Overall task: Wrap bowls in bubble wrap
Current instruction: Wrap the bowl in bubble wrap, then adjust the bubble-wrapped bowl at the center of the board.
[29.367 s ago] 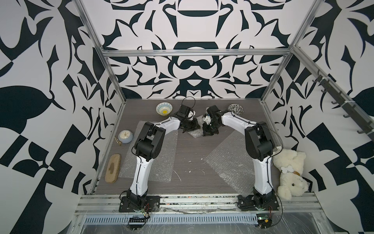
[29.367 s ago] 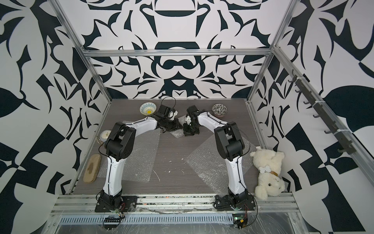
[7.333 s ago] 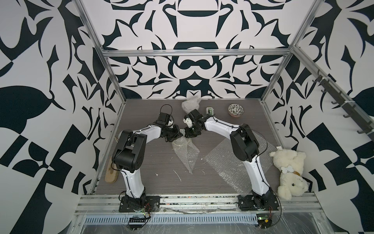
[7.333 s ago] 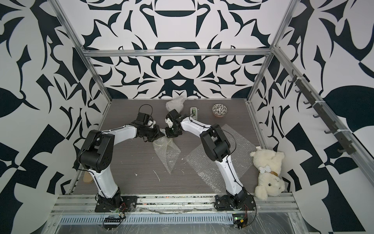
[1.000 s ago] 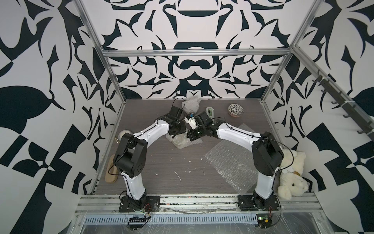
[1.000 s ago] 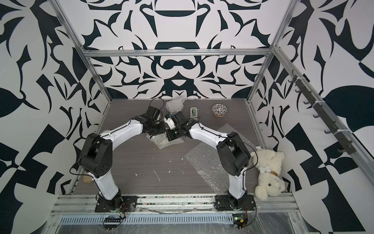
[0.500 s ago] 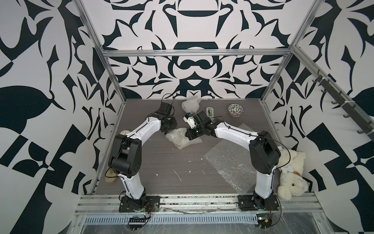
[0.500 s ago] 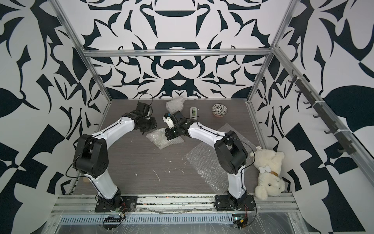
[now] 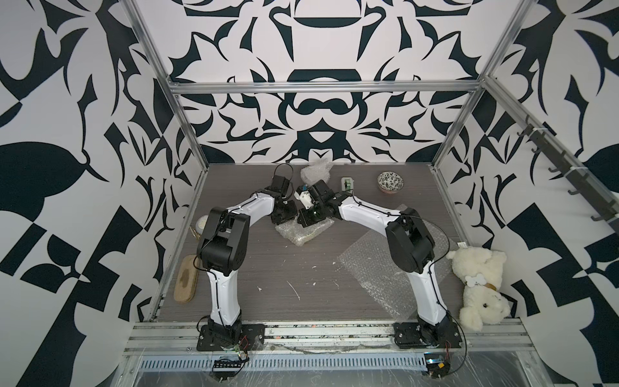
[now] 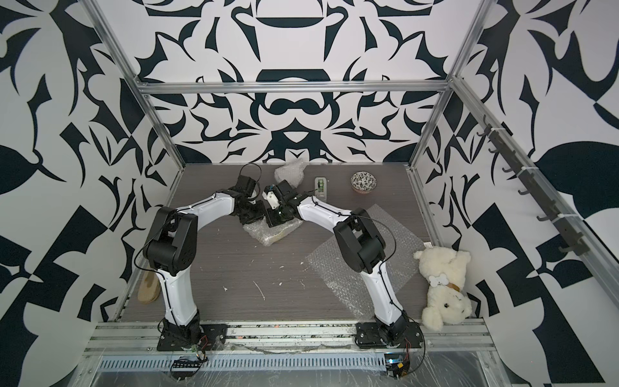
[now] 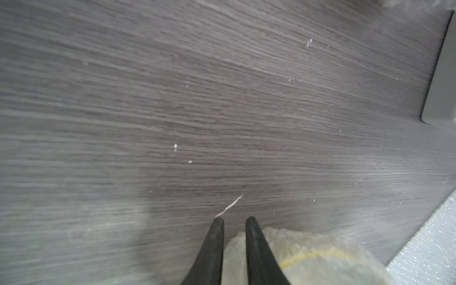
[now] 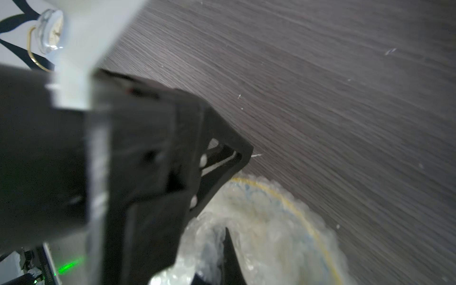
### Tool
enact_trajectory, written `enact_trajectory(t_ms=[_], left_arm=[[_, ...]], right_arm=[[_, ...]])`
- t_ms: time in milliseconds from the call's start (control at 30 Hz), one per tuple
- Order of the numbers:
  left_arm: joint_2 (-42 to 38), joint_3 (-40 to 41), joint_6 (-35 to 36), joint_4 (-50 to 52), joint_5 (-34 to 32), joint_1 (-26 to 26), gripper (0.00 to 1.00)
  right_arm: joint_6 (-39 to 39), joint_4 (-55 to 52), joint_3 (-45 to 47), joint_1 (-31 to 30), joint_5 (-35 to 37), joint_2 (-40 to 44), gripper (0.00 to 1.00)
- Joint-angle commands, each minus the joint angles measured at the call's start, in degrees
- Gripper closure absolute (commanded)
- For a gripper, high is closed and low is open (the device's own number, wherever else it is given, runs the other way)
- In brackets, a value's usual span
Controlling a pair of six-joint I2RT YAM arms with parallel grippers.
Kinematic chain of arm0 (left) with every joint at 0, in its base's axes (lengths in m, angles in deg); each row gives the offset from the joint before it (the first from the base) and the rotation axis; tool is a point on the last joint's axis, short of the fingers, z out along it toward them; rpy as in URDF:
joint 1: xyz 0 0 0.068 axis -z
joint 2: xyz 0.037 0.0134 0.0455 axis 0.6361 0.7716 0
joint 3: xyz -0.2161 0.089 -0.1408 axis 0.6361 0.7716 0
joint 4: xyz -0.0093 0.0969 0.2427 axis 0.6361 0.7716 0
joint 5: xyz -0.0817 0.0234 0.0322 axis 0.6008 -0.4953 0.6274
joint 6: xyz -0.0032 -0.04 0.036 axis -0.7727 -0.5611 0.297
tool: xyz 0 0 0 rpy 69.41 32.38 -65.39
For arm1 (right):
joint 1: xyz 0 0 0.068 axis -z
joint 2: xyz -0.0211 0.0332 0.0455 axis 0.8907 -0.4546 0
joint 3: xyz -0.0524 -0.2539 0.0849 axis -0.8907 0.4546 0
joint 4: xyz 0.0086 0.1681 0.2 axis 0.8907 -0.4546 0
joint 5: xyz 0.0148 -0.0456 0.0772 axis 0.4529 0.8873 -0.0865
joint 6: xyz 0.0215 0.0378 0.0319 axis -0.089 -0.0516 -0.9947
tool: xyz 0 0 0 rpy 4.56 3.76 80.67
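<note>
Tabletop: a dark grey wood-grain surface (image 9: 268, 284) with small white flecks scattered on it.
Near right: a flat, clear rectangular sheet of bubble wrap (image 9: 375, 268) lies on the tabletop, partly under the right arm.
Right edge: a cream plush teddy bear (image 9: 479, 278) lies just beside that sheet, against the side wall.
Left edge: a tan oval pad (image 9: 186, 279) lies along the side rail; farther back a pale round object (image 9: 202, 222) is half hidden by the left arm.
Middle: a small round ceramic bowl bundled in clear bubble wrap (image 9: 301, 233) sits on the tabletop under both grippers; a yellow rim line shows through the film in both wrist views.
Left gripper (image 11: 234, 219): black fingers a narrow gap apart, tips low over the tabletop at the bundle's edge; whether any film lies between them I cannot tell.
Right gripper (image 9: 306, 222): closed, tip pushed into the folds on top of the bundle; whether it pinches film I cannot tell.
Far centre: a second crumpled bubble-wrap bundle (image 9: 315, 171) rests against the back wall.
Far right of centre: a small white tape dispenser (image 9: 347, 183).
Far right: a black-and-white floral ceramic bowl (image 9: 390, 182), upright and unwrapped, well apart from the grippers.
</note>
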Motion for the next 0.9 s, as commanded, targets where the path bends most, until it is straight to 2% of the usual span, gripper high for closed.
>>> enact_trajectory(t_ms=[0,233,400,533,800,867], left_arm=[[-1.71,0.88,0.02,0.97,2.21,0.78,0.79],[-5.19,-1.52,0.94,3.2,-0.16,0.43,0.78],[-11.53,-0.24,-0.57,2.73,-3.32,0.43,0.66],[-19.4,7.87,-5.42,-1.4,-3.69,0.43,0.52],[-36.44,26.13,-16.88,-5.95,0.5,3.15,0.39],[-39.1,29.94,-20.48,-7.76,1.76,4.61,0.33]], right_arm=[[-0.18,-2.17,-3.49,-0.22,-0.35,-0.94,1.0],[0.8,-6.67,2.15,-0.16,1.95,0.39,1.0],[-1.99,-4.91,7.57,-0.16,3.42,3.32,1.0],[-6.2,-1.86,9.12,-0.16,2.96,3.89,1.0],[-10.93,1.66,7.75,-0.3,2.92,2.42,1.0],[-11.74,2.22,7.81,-0.27,2.91,2.44,1.0]])
